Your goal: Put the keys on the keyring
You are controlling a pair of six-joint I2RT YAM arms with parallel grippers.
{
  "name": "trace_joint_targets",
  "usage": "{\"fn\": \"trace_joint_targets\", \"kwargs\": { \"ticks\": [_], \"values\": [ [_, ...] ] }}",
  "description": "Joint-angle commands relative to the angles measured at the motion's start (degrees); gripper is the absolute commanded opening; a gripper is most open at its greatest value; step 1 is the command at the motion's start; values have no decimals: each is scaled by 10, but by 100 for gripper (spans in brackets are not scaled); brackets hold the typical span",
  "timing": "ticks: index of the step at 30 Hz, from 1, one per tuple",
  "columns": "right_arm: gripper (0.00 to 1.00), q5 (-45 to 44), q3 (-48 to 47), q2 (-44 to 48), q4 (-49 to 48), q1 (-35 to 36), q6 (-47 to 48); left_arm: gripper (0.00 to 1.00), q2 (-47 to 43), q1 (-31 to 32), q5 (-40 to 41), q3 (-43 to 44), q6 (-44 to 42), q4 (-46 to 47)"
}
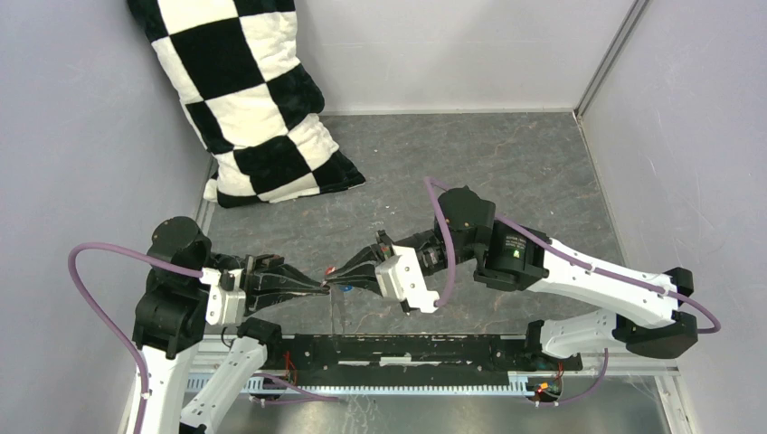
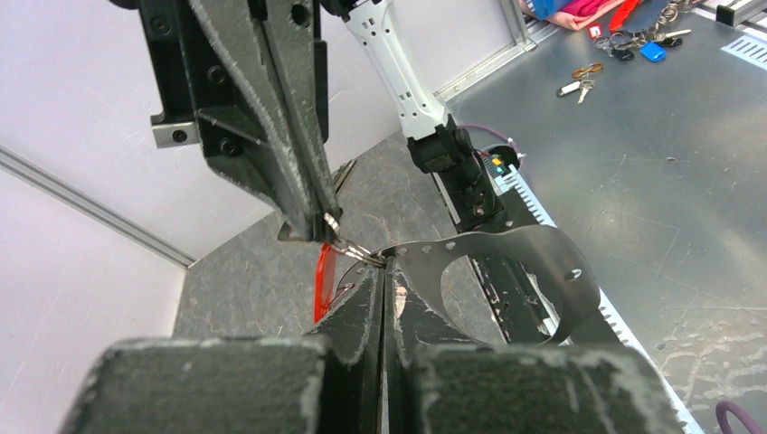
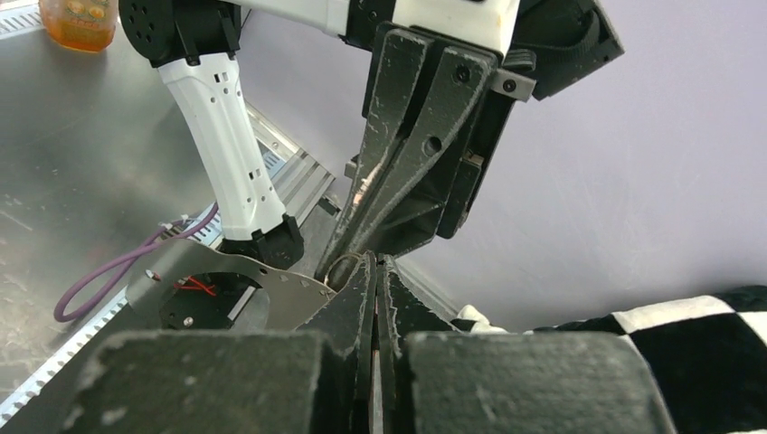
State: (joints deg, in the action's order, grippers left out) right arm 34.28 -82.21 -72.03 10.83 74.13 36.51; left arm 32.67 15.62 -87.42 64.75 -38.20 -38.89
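My two grippers meet tip to tip above the near middle of the table. The left gripper [image 1: 321,287] [image 2: 384,269] is shut on one end of the keyring [image 2: 543,249], a thin grey flat band that loops out to its right. The band also shows in the right wrist view as the keyring [image 3: 271,287]. The right gripper [image 1: 339,274] [image 3: 375,262] is shut on the red key [image 2: 323,280]. The key's red head hangs just under those tips, with a small metal part reaching to the band's end. A blue key [image 1: 346,289] shows as a speck below the right gripper.
A black-and-white checkered pillow [image 1: 253,99] leans in the far left corner, against the grey walls that enclose the table. A black rail [image 1: 407,353] runs along the near edge between the arm bases. Off the table lie loose key bunches [image 2: 633,41] and an orange bottle [image 3: 77,18].
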Motion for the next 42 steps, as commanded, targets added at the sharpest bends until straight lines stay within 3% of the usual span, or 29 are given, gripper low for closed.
{"fn": "trace_joint_targets", "kwargs": {
  "ticks": [1,13,27,38,42],
  "values": [
    [0,31,-53,-29,43,-18,-20,2,-10,2,-35,4,-5,13],
    [0,118,-82,-44,89,-20,-20,2,-11,2,-26,6,2,13],
    [0,27,-22,16,17,-20,-39,2,-34,2,42,-17,1,12],
    [0,-28,-12,30,30,-20,-26,23,-40,2,179,12,-1,7],
    [0,-36,-12,33,38,-21,-24,29,-24,2,223,49,-22,-45]
  ]
}}
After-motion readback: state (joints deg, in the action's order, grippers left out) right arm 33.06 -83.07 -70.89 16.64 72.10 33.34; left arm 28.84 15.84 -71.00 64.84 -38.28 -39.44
